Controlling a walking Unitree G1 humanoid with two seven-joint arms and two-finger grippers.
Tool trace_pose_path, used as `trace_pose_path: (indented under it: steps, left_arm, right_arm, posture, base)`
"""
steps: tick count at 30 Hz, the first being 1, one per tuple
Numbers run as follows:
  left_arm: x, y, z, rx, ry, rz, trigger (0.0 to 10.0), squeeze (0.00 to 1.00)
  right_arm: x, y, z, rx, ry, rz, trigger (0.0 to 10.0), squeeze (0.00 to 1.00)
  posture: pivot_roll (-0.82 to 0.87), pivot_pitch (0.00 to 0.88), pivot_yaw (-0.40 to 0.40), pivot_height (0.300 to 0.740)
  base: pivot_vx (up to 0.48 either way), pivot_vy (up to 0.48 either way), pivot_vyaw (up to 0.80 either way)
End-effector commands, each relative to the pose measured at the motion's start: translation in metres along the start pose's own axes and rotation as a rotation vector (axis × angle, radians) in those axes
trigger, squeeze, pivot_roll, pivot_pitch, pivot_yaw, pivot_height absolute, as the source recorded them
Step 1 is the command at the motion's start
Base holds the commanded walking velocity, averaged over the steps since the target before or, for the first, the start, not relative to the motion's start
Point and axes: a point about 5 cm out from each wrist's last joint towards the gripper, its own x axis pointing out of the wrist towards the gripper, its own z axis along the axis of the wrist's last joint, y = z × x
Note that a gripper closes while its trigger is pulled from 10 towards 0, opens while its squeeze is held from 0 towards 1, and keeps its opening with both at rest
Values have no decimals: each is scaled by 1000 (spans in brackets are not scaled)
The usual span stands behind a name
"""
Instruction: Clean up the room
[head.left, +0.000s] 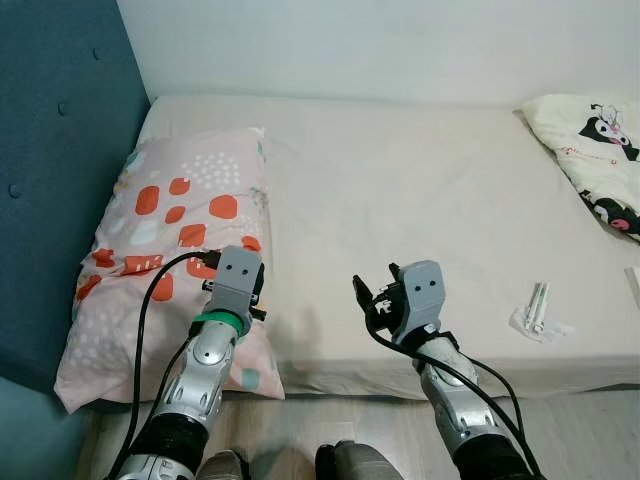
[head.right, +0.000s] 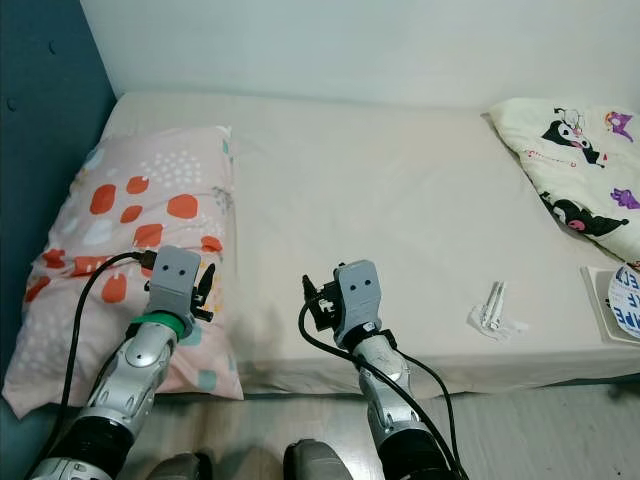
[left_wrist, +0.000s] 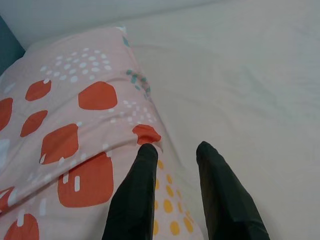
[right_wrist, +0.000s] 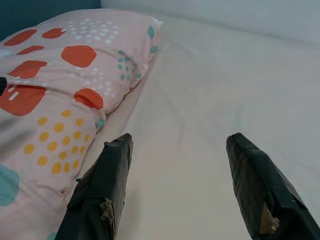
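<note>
A dark teal padded headboard (head.left: 50, 170) lines the left of the room, against a pale wall (head.left: 400, 40). Beside it, a pink pillow with orange blotches and white dots (head.left: 170, 240) lies on the cream bedsheet (head.left: 400, 210), hanging over the near edge. The left gripper (left_wrist: 175, 150) hovers at the pillow's inner edge, its fingers slightly parted and empty. The right gripper (right_wrist: 180, 145) hangs above bare sheet just beside the pillow, spread wide and holding nothing. Further right rests a small white packet with two sticks (head.left: 538, 312), then a cream cartoon-print blanket (head.left: 595, 150) in the far corner. Grey wood flooring (head.left: 580, 430) runs below the bed.
</note>
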Motion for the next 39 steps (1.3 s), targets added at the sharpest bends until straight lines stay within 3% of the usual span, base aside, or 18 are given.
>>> trace_pose_path:
  steps: [1,25,39]
  left_arm:
    - [-2,-3,-5,12,15,-11,10000,0]
    - [-2,-1,-5,13,17,-8,10000,0]
    - [-2,-1,-5,14,21,-3,10000,0]
  right_arm:
    - [-3,-4,-4,15,7,-25,10000,0]
    - [-3,0,-5,23,11,-19,10000,0]
    - [-3,0,-6,23,13,-24,10000,0]
  posture:
    - [-77,2,-18,740]
    - [-75,21,-15,740]
    - [-73,22,-16,740]
  base:
    - [0,0,0]
    - [0,0,0]
    - [-324,0,0]
